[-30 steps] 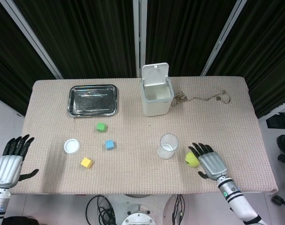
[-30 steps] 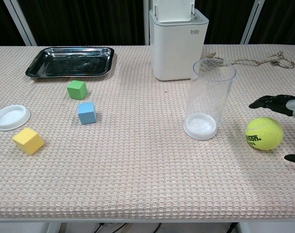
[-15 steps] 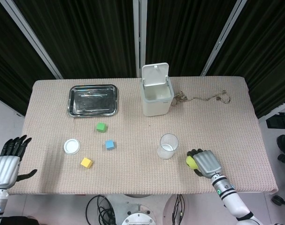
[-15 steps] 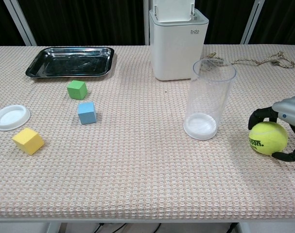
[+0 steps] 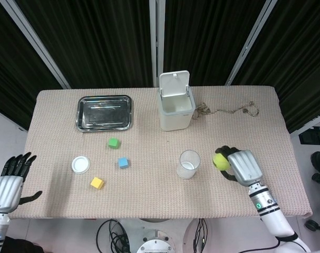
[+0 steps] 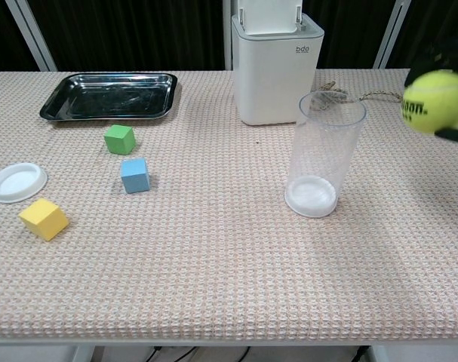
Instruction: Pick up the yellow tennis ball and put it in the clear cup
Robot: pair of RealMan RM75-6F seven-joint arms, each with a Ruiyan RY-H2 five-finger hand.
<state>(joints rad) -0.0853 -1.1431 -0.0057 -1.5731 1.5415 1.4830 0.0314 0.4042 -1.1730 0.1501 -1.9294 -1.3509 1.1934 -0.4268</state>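
We are carrying the ball (image 5: pixel 219 159) now — our right hand (image 5: pixel 243 167) is wrapped around it, fingers curled tight on it. The ball is up in the air, to the right of the cup (image 5: pixel 188 164) and about as high as the cup's rim in the chest view. The cup is standing upright on the table (image 5: pixel 149 195) with nothing in it.

Half a second ago the ball was still sitting on the table beside the cup, with our hand closing on it — now we are lifting it.

Next, we think we are needing to bring the ball left until it is right over the cup's mouth, then let go.

Our left hand (image 5: pixel 8 184) is waiting far left of the cup, fingers spread, holding nothing.
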